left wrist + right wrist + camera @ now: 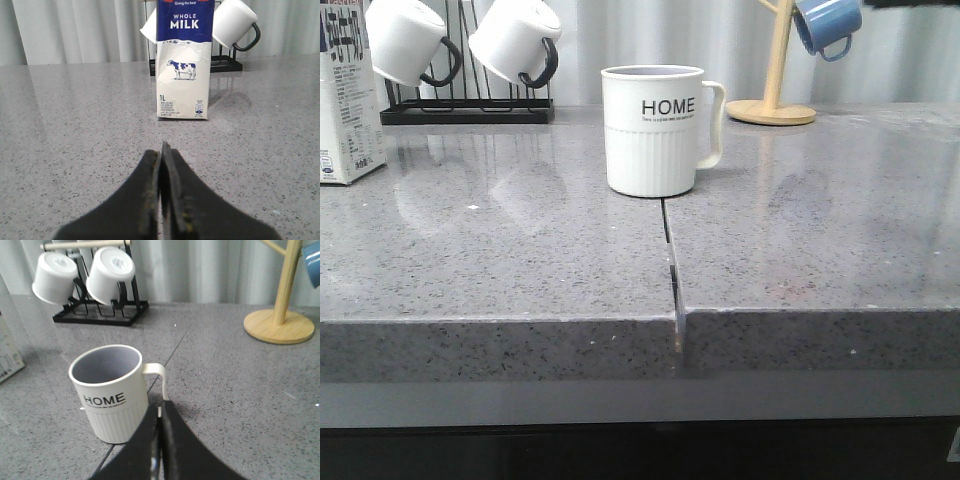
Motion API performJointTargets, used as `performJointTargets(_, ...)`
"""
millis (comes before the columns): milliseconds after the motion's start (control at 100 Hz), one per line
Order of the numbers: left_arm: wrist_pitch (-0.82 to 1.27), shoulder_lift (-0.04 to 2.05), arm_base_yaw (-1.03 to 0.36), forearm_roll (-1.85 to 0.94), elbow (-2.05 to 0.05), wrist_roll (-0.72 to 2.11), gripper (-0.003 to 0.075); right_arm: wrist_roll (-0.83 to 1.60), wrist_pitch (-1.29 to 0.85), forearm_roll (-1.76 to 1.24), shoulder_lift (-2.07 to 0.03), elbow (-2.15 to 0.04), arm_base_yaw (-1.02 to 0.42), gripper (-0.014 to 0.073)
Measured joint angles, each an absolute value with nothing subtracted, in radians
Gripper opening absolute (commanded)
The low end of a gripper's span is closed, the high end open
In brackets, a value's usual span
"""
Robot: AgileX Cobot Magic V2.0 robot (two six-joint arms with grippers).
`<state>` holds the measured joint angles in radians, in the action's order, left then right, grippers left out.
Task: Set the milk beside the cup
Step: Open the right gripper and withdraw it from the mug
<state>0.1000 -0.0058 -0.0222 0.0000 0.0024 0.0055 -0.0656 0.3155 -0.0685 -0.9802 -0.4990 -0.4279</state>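
A grey, finely speckled countertop [500,250] was seen across the middle of the front view, split by a dark seam. At upper centre, the cup [653,130] was shown in white, with black "HOME" lettering and a ribbed lower half. The milk [183,60] was shown white below a dark blue top, lettered in white, with a small blue-and-white cow. At upper left, two white mugs [515,40] with black handles were hung on a black rack [467,110]. At upper right, a blue mug [827,25] was carried on a pale wooden stand [772,105]. Black fingers [145,200] were noted.
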Motion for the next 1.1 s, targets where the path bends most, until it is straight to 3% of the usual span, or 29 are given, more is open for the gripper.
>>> performJointTargets(660, 0.1, -0.006, -0.022, 0.0, 0.002, 0.005, -0.0021, -0.066, 0.0, -0.068, -0.367, -0.309, -0.428, -0.007)
performJointTargets(1100, 0.084, -0.006, -0.022, 0.0, 0.002, 0.005, -0.0021, -0.066, -0.023, -0.068, -0.303, -0.276, -0.428, -0.007)
